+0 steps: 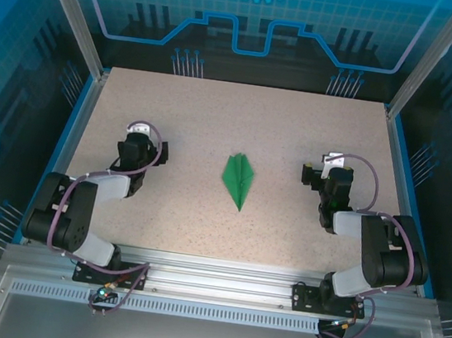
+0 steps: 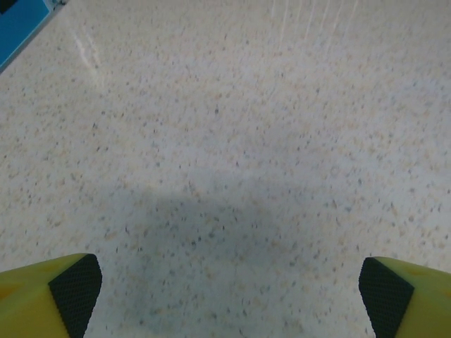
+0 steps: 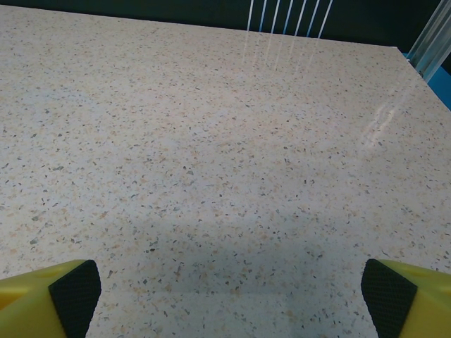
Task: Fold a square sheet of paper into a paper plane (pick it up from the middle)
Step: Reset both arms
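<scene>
Left pincer (image 2: 230,289) & right pincer (image 3: 231,294) wide apart, empty, well clear of paper plane (image 1: 239,179) on tabletop (image 1: 208,117). Risk: any grab cd crush its creases.

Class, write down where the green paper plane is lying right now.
In the top view the paper plane lies flat near the middle of the table, about midway between the left claw and the right claw, touching neither.
</scene>
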`<state>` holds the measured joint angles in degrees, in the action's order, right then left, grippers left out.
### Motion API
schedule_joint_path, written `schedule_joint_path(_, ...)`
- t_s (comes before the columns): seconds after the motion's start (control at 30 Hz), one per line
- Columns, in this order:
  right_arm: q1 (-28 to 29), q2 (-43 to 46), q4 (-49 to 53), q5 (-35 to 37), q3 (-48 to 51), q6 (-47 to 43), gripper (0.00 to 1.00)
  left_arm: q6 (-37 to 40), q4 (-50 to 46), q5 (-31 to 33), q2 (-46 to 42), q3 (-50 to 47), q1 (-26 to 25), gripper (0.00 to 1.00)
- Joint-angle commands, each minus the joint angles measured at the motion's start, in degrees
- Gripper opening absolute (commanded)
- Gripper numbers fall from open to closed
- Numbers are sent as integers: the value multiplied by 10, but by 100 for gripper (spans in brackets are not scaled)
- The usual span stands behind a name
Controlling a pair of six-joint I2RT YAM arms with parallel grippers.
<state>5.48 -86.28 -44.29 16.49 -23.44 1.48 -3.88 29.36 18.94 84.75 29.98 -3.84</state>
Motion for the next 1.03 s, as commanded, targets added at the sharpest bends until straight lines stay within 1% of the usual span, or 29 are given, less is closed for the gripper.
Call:
schedule_joint_path(0.0,5,2,-21,8,4,7,99,22,112,-63,5,-39,18,98)
schedule_joint_path(0.03,5,2,-21,8,4,7,99,27,148,-81,10,-60,19,99)
schedule_joint_path(0.07,6,2,-21,8,4,7,99,37,233,-90,33,-92,19,98)
schedule_joint_path(0.1,6,2,-20,8,4,8,99,35,256,-94,31,-101,21,98)
schedule_joint_path(0.13,5,2,-20,8,4,8,99,22,200,-91,19,-84,25,99)
schedule_joint_path(0.17,4,2,-20,8,5,8,99,16,189,-80,26,-74,32,99)
schedule_joint_path(0.33,6,2,-20,8,4,7,99,17,195,-71,25,-78,27,99)
schedule_joint_path(0.5,5,2,-21,8,4,7,99,31,186,-90,25,-72,23,98)
schedule_joint_path(1.0,5,2,-21,8,3,8,99,29,182,-101,25,-70,26,98)
